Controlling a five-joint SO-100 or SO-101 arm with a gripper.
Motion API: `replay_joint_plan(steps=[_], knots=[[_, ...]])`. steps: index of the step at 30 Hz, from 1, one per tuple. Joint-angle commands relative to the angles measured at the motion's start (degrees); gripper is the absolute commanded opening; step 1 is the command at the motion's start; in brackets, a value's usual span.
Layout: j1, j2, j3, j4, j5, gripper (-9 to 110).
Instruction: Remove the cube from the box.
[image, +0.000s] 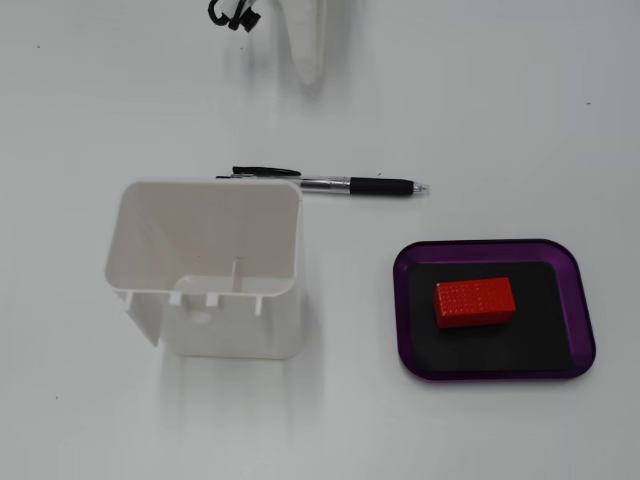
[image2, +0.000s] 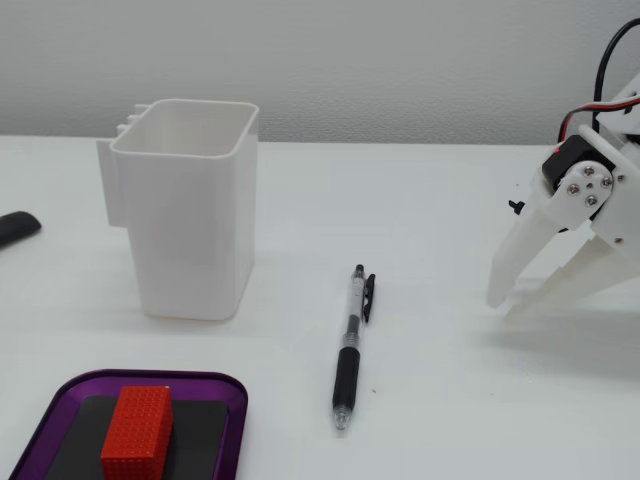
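The cube was seen lying flat on the black floor of the box, near the middle and slightly towards the far rim in the view from above, with its long side running across the tray. No wall of the tray was touched by it. From its look, the block was judged to be light, stiff plastic, and its finely ribbed faces were expected to give the fingers some bite rather than slip. The narrow width was judged the better place to be gripped, with one finger on each long side, since clear black floor was left on both sides for the fingers to descend.

The gripper was held well apart from the tray, its white fingers closed and empty, with the tips just above or on the table; contact could not be told.

The table was plain, white and smooth, with soft shadows. A tall white container stood open-topped beside the tray, and a pen lay just behind it, between the arm and the tray. A dark object was partly seen at one edge of the side view. A pale grey wall was seen behind the table.
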Motion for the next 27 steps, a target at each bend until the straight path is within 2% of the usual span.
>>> replay_joint_plan(steps=[1,23,27], knots=[[-0.26,3.16,0.62,-0.7,4.48,1],[0.35,3.16,0.62,-1.05,4.31,1],[0.53,3.08,-1.93,-5.45,4.57,1]])
